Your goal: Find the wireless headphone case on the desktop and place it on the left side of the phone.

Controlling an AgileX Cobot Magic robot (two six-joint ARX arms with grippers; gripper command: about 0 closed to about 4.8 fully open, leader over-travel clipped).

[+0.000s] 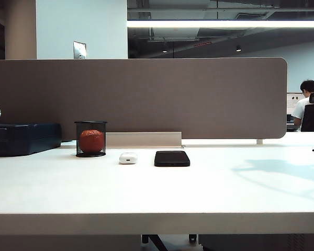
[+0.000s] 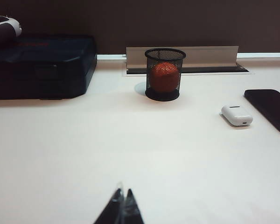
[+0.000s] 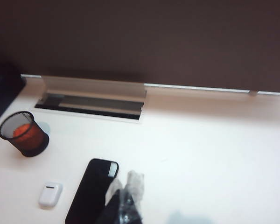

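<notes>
With the wireless headphone case (image 1: 128,158) already left of the phone (image 1: 171,158), the closed, empty right gripper (image 3: 127,201) above risks nudging the phone; the left gripper (image 2: 122,205), also closed and empty, sits low over bare bench (image 1: 157,193).

Lighting: bright ceiling strip light (image 1: 225,24) overhead; desktop (image 1: 157,193) evenly lit, faint bluish shadow at right. Wrist views were soft, washed out; right wrist view blurred.

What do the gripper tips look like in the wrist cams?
The left gripper shows two slim, dark, pointed fingertips with a clear glossy film between them. The right gripper has dark fingers wrapped in crinkled translucent plastic or tape. No cables or markings visible; neither arm appears in the exterior view.
</notes>
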